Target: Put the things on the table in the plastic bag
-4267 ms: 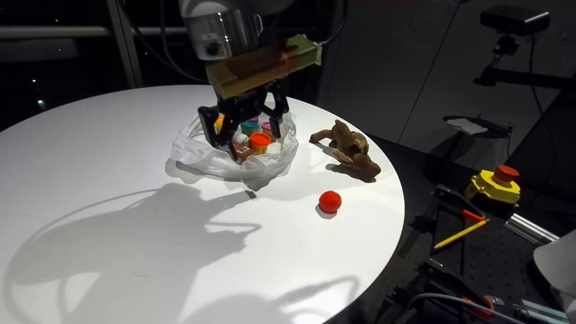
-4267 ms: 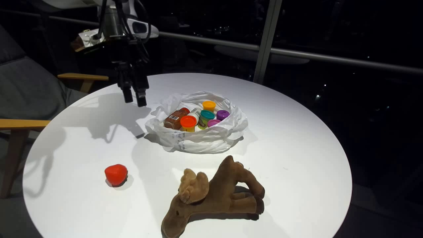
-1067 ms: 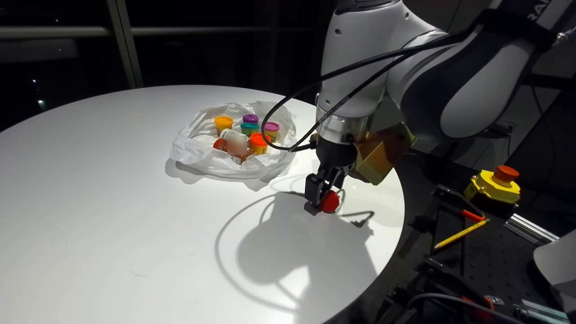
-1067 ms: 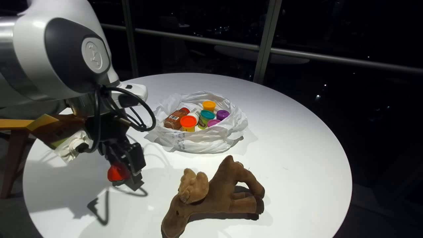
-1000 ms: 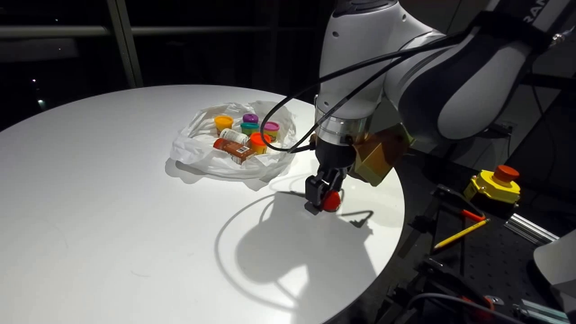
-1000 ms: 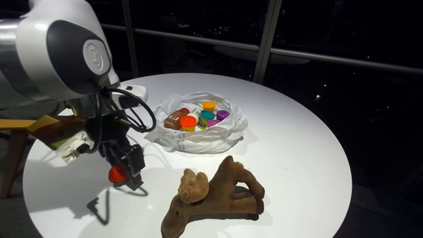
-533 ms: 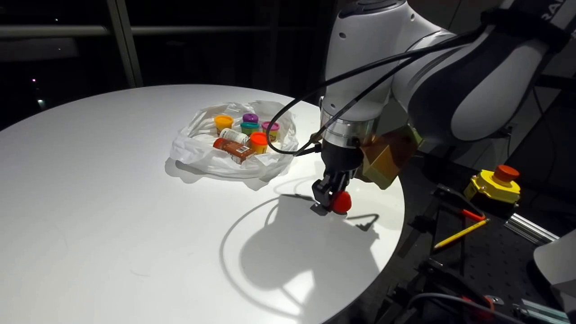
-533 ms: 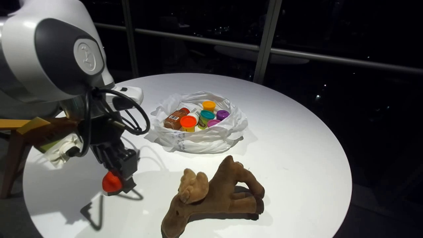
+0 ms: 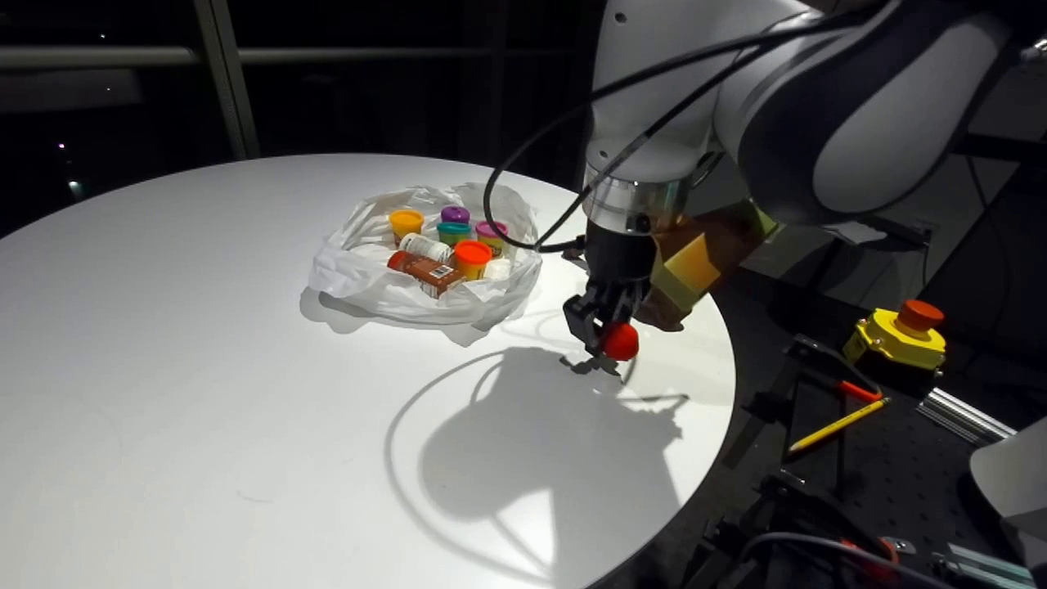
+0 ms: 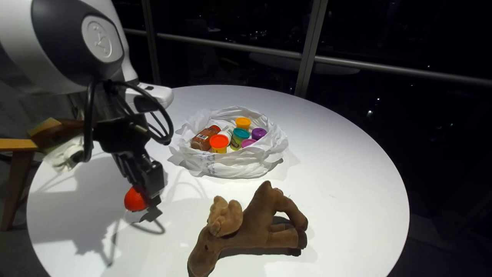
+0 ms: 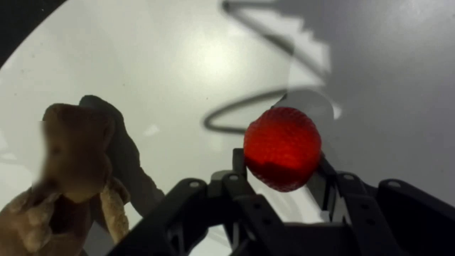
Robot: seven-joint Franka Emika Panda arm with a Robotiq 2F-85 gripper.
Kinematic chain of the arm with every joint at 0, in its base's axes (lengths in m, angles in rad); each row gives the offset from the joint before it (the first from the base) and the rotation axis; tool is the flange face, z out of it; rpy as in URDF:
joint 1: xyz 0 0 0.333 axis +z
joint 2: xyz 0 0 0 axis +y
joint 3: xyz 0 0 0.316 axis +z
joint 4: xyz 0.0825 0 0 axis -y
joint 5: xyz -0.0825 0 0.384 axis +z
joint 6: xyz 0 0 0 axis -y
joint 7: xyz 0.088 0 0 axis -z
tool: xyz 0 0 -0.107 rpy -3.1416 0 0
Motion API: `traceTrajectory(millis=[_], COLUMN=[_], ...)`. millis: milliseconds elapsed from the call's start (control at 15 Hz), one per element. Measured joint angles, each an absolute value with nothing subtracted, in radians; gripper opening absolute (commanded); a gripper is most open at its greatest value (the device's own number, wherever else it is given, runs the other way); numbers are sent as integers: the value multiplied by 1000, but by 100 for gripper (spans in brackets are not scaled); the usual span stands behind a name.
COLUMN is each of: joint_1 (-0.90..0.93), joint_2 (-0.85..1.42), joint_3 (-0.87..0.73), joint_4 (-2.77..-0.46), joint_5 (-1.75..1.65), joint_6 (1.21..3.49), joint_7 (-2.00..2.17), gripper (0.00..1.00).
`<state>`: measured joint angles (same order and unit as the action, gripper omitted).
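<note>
A large round table (image 9: 204, 409) with a smooth white top is seen in both exterior views, its surface partly darkened by broad grey shadows (image 9: 523, 442). On it a crinkled whitish plastic bag (image 10: 242, 167) is set well in from the rim, its mouth spread open upward. A brown antlered plush toy (image 10: 255, 231) is laid on its side nearer the edge, apart from the bag.

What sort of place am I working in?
Probably a robotics lab or office: there's an emergency-stop button, a perforated black plate beside the round white table, and large dark windows beyond.
</note>
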<state>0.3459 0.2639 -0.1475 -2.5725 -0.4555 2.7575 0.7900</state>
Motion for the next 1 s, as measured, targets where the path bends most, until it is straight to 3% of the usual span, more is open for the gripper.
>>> traceTrajectory(millis=[400, 800, 867, 1000], joint_1=[304, 279, 278, 278], joint_2=[214, 425, 476, 566], joint_3=[-131, -129, -133, -140], joint_4=[-2281, -1937, -1882, -1789], joint_5=[-404, -415, -415, -415], joint_6=[2489, 2383, 2381, 2375], joint_7=[851, 1000, 1024, 1066], gripper=[20, 20, 70, 77])
